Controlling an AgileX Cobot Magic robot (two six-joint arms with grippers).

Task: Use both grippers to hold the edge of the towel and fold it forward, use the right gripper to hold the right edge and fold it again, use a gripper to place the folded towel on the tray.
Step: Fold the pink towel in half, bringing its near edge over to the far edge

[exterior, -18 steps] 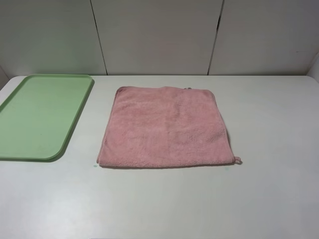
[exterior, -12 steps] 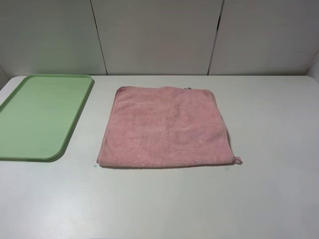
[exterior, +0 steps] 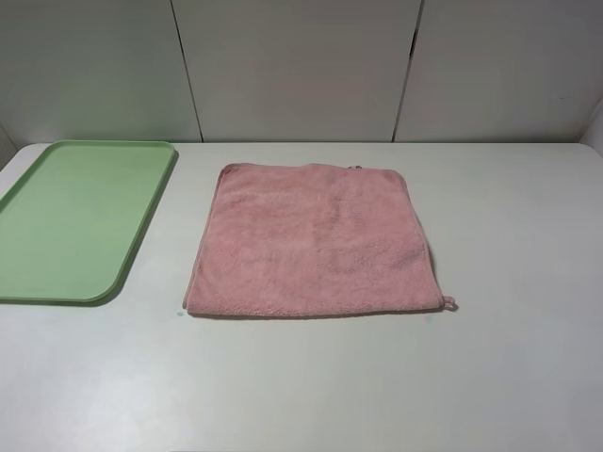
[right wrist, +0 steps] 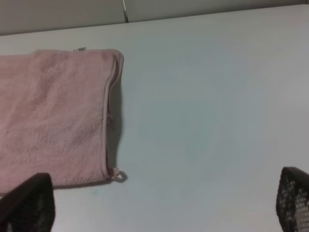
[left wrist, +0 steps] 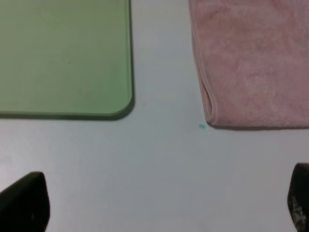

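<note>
tray: light green and rectangular, sitting at the left of the table. All I can see in it is its own green floor.
towel: pink, lying flat on the table mid-scene, right of the tray and clear of its rim, so not in it.
towel layers: both wrist cams show a doubled edge at the towel's sides, so it looks folded over once.
hanging loop: pokes out at the towel's near right corner and rests on the table.
small tag: on the towel's far edge, toward the right corner.
green dot: tiny mark on the table just off the towel's near left corner.
left gripper: released, dark fingertips spread wide over bare table, on the near side of the tray corner and the towel corner, touching neither.
right gripper: also released, jaws far apart, on the near side of the towel's right edge, holding nothing.
high cam only: the whole towel outline, most of the tray, and the grey wall panels behind. Neither claw is in it.
wrist cams only: the claws themselves, plus that layered edge up close.
</note>
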